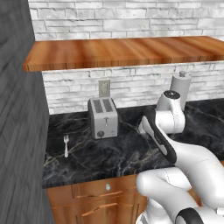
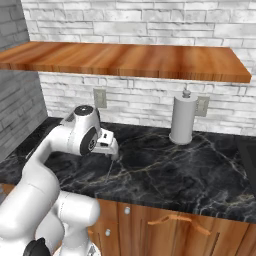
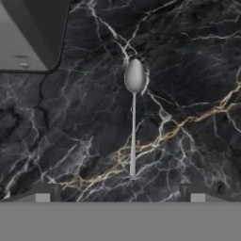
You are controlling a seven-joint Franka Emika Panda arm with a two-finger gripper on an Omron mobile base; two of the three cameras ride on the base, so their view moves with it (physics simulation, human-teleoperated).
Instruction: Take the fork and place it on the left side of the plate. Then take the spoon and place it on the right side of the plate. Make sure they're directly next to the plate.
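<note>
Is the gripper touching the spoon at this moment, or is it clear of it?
Apart. In the hand view the spoon lies flat on the black marble counter, and bare counter shows between its handle end and the open gripper, whose fingertips stand wide on either side.

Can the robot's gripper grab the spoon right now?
Probably yes. The gripper is open above the spoon, whose handle lies between the fingertips on bare counter, with nothing in between. The toaster sits off to one side.

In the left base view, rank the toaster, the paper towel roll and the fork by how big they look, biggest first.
1. toaster
2. paper towel roll, partly behind the arm and farther away, so its true size against the toaster's is unsure
3. fork, clearly smallest
</note>
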